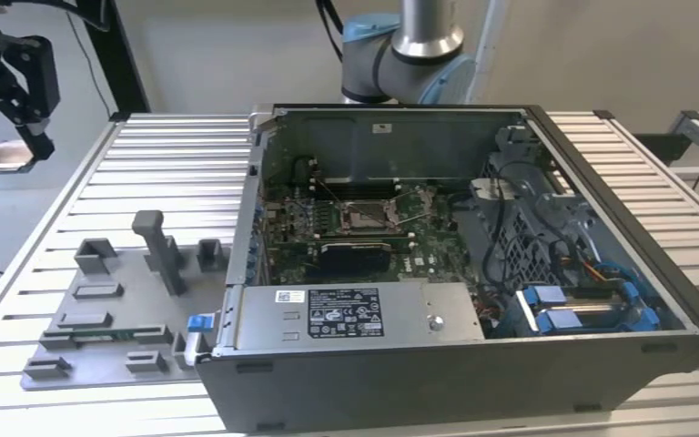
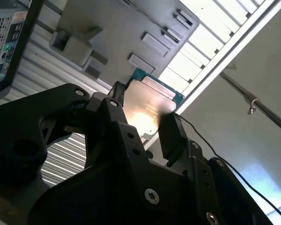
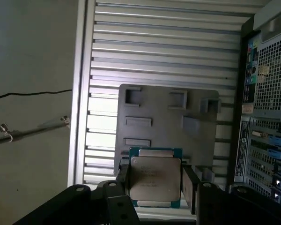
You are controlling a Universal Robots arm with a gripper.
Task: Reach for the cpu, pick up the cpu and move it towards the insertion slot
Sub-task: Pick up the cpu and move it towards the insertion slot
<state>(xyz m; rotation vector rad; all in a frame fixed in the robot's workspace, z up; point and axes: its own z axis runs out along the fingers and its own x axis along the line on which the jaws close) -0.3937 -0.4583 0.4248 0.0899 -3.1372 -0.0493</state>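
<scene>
The cpu (image 3: 154, 180), a thin square chip with a silvery top on a green-edged base, sits clamped between my gripper's (image 3: 155, 183) two black fingers. In the second wrist view the cpu (image 2: 147, 105) shines between the same fingers (image 2: 171, 129). In the exterior view my gripper (image 1: 7, 146) hangs high at the far left, off the table's edge, with the cpu (image 1: 1, 157) at its tip. The insertion slot (image 1: 366, 216), a silver-framed square socket, lies on the green motherboard inside the open computer case (image 1: 592, 300), well to the right of the gripper.
A grey fixture plate (image 1: 106, 309) with raised blocks and an upright post (image 1: 156, 246) lies on the slatted table (image 1: 167, 164), left of the case. The first wrist view looks down on this fixture plate (image 3: 168, 122). A black rectangular patch (image 1: 349, 258) lies just in front of the socket.
</scene>
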